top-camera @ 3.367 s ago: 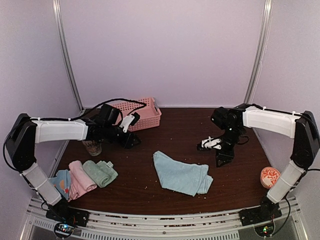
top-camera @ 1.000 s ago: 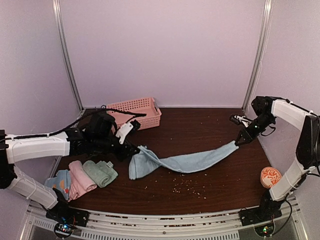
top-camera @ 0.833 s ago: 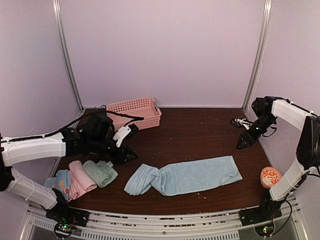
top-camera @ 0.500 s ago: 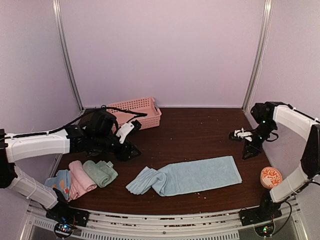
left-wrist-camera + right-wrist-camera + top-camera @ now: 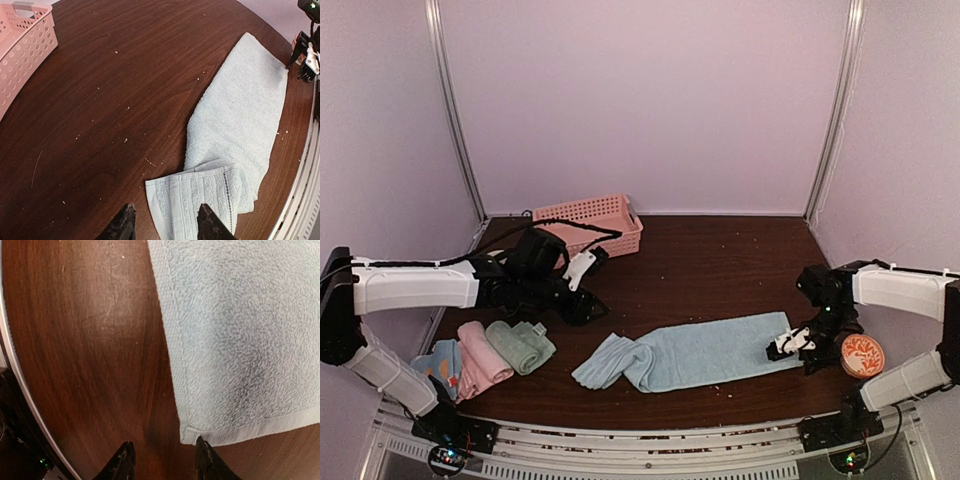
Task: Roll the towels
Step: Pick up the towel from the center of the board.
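Two ends of the light blue towel (image 5: 705, 348) each have a gripper over them, and neither end is gripped. The left gripper (image 5: 166, 227) has its jaws clearly parted above the towel's folded-over left end, with nothing pinched between the fingers (image 5: 122, 226). The right gripper (image 5: 164, 462) is likewise spread, low over the towel's near right corner, which lies just ahead of the gap. Whether a fingertip touches the cloth cannot be told.

The towel lies as a long strip across the near middle of the table (image 5: 720, 262), flat at the right, doubled and rumpled at the left. Well to its left, three more lie bundled side by side: a sage green towel (image 5: 523, 345), a pink towel (image 5: 480, 358) and a blue towel with orange dots (image 5: 438, 362). A pink perforated basket (image 5: 592, 226) stands at the far left, behind the left arm. A round orange-patterned container (image 5: 861, 355) sits just right of the right gripper. Crumbs speckle the wood.
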{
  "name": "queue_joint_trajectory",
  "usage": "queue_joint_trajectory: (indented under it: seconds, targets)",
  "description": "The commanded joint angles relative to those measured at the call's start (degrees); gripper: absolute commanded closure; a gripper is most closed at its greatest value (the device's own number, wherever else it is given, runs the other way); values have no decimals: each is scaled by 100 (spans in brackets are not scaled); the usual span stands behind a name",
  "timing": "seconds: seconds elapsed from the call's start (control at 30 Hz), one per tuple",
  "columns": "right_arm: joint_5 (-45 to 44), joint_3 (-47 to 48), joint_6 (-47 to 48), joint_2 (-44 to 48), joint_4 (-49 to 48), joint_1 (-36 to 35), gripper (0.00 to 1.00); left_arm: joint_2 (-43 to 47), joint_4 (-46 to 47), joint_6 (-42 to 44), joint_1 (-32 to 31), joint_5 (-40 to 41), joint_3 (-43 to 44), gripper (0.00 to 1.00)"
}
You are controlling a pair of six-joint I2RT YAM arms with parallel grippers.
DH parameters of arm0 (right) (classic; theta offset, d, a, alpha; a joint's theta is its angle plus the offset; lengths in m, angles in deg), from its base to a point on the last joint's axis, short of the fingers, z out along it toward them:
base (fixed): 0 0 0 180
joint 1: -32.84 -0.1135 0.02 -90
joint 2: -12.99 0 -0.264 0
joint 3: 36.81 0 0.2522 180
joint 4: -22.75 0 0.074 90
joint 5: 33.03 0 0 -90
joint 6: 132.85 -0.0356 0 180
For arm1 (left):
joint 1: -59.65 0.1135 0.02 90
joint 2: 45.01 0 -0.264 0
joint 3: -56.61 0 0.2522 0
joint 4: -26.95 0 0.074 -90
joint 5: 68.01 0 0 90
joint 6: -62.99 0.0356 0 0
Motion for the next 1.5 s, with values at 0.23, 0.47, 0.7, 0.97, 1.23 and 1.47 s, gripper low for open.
queue_joint_trajectory:
  seconds: [0.23,0.47,0.7,0.97,1.23,1.47]
  targets:
    - [-346,-433,-36,-84,-1007,-435,61,-97,115,-139,34,140,283,58]
    - [-583,-360,-292,-20,-1292,-441,87,-96,162,-129,34,212,223,58]
    - [364,1355,-641,-320,150,-384,100,-128,105,28,35,291,301,58]
    - [962,3470,-2001,-1541,119,644,100,-78,232,201,35,-22,105,57]
    - [1467,4075,-3797,-2617,-720,1342,100,-683,316,160,2,-1195,234,52]
    - [1405,3795,-3990,-2456,-960,1218,100,-1789,-726,-872,-1,41,1095,54]
